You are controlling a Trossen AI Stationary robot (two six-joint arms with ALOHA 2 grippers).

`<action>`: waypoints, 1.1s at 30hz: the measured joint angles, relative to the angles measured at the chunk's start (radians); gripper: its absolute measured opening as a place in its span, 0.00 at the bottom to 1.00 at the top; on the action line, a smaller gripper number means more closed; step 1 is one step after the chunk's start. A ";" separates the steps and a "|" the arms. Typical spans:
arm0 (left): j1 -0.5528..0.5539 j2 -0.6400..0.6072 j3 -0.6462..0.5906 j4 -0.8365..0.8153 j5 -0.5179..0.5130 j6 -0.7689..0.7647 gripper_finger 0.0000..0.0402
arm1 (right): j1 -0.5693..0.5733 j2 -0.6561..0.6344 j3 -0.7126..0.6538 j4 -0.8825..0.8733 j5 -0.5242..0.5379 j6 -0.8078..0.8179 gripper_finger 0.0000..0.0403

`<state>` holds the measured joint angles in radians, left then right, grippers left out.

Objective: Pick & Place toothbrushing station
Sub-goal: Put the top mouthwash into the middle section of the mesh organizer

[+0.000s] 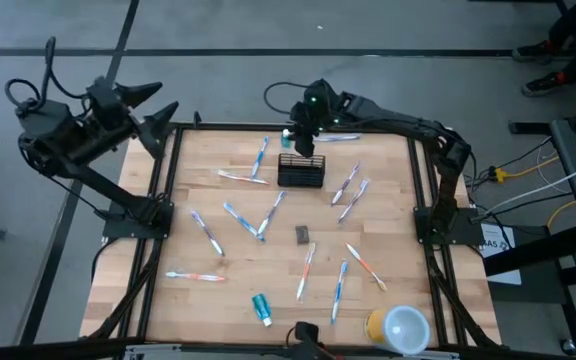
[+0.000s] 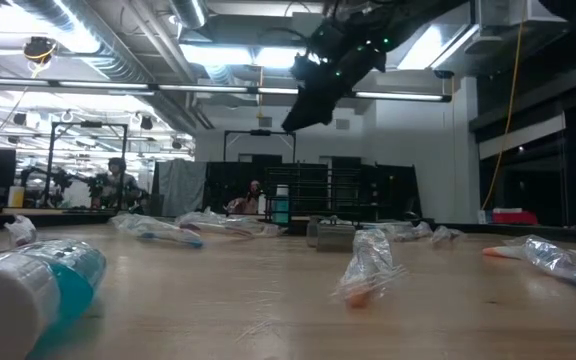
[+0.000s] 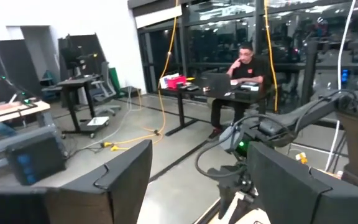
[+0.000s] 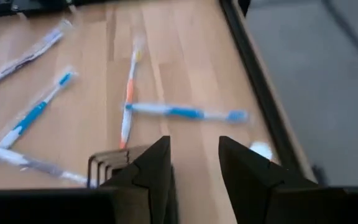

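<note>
The black mesh holder point(image 1: 301, 171) sits on the wooden worktop point(image 1: 238, 250) in the upper middle of the high view, a little above the centre of the boards. The right pincer point(image 1: 305, 141) hangs right over its upper edge; in the right wrist view its two dark fingers point(image 4: 151, 168) stand partly apart with bare wood showing in the gap and nothing between them, and one corner of the holder shows just beside them. In the low view this arm hangs from the top of the frame, clear above the worktop.

The left pincer point(image 1: 158, 105) waits off the worktop's upper left corner, raised and pointing out into the room. Its fingers point(image 3: 120, 180) are spread wide and hold nothing.

Wrapped toothbrushes point(image 1: 258, 160) lie scattered flat across the boards on both sides of the holder and below it. A teal tube point(image 1: 261, 308) lies near the bottom edge, and a yellow cup point(image 1: 396, 327) with a pale lid stands at the lower right. A small grey block point(image 1: 302, 234) lies near the centre. In the left wrist view a person point(image 3: 244, 71) sits at a desk far back in the room.
</note>
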<state>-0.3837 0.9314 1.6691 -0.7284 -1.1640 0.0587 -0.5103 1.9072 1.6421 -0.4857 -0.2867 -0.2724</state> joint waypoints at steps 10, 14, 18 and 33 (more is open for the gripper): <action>-0.001 0.029 0.000 0.004 -0.024 0.023 0.65 | -0.066 0.069 0.081 -0.065 0.069 0.205 0.34; -0.001 0.027 0.000 0.005 -0.028 0.030 0.65 | -0.094 0.179 0.250 -0.174 -0.005 0.268 0.34; -0.001 0.026 0.000 0.005 -0.030 0.032 0.65 | -0.092 0.303 0.478 -0.331 0.003 0.211 0.34; -0.001 0.014 -0.011 -0.043 0.016 -0.032 0.65 | -0.083 0.466 0.701 -0.666 0.155 0.158 0.42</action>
<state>-0.3843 0.9451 1.6585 -0.7711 -1.1484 0.0269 -0.5938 2.3730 2.3432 -1.1515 -0.1315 -0.1139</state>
